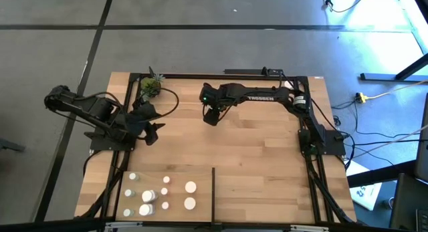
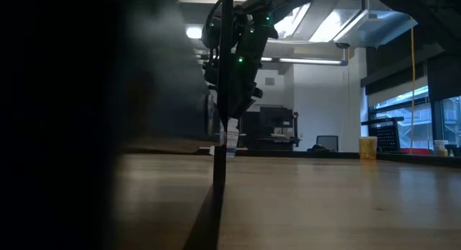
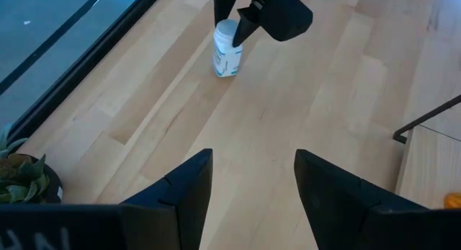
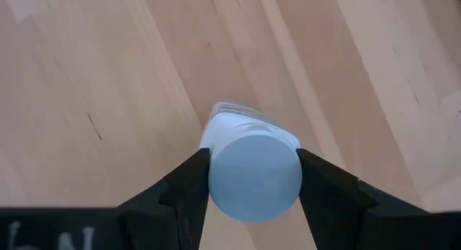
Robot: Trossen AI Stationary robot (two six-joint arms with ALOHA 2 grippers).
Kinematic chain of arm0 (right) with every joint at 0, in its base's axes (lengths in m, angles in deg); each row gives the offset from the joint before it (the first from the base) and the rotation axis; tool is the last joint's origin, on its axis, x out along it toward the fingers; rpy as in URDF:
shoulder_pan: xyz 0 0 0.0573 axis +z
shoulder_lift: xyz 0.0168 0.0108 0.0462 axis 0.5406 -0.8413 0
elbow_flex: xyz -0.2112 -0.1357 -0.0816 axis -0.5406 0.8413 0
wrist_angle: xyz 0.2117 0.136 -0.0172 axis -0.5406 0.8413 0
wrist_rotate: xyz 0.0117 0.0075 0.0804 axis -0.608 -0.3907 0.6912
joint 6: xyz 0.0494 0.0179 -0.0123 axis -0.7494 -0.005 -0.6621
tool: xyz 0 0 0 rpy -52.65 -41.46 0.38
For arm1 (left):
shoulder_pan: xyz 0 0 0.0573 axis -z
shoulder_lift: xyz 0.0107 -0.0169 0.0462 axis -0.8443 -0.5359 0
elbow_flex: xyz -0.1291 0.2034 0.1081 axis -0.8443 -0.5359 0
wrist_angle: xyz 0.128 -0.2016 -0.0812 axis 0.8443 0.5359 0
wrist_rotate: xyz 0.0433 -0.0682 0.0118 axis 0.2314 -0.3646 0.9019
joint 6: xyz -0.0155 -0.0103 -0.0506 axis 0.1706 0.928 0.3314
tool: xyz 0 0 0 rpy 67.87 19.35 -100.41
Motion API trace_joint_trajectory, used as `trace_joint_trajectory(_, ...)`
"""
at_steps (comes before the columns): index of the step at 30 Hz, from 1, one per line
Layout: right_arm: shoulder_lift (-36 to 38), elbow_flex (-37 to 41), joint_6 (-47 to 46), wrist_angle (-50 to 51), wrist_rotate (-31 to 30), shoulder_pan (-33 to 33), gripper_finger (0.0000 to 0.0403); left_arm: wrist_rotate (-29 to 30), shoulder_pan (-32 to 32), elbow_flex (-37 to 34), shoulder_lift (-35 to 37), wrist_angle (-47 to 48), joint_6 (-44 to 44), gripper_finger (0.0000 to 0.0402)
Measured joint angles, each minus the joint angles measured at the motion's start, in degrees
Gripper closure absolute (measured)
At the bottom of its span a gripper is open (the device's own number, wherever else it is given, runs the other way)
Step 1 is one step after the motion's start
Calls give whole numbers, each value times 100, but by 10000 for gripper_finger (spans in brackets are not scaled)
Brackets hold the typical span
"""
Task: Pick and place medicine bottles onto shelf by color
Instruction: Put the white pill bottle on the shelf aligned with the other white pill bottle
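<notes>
right gripper (image 4: pixel 252 179) | fingers closing on a bottle (image 4: pixel 253 167) at its cap, bottle standing on the worktop (image 1: pixel 267 152) | likely light, rigid, smooth plastic, so gripping high risks tipping | left gripper (image 3: pixel 252 181) waiting, fingers spread, holding nothing.

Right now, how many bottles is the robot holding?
1. The bottle stands on the table near its middle, clamped at the cap by the right gripper. The left gripper, by the plant, is open and empty.
</notes>
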Motion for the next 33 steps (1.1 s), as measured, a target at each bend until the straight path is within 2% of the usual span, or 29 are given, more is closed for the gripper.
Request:
trace_joint_trajectory(10,0,0,-26,47,15,-40,214,0,2,0,0,0,-6,211)
trace_joint_trajectory(26,0,4,220,201,452,-76,214,13,0,-2,-50,2,-107,211)
trace_joint_trajectory(33,0,4,469,196,451,-76,181,15,0,-2,-50,2,-107,211)
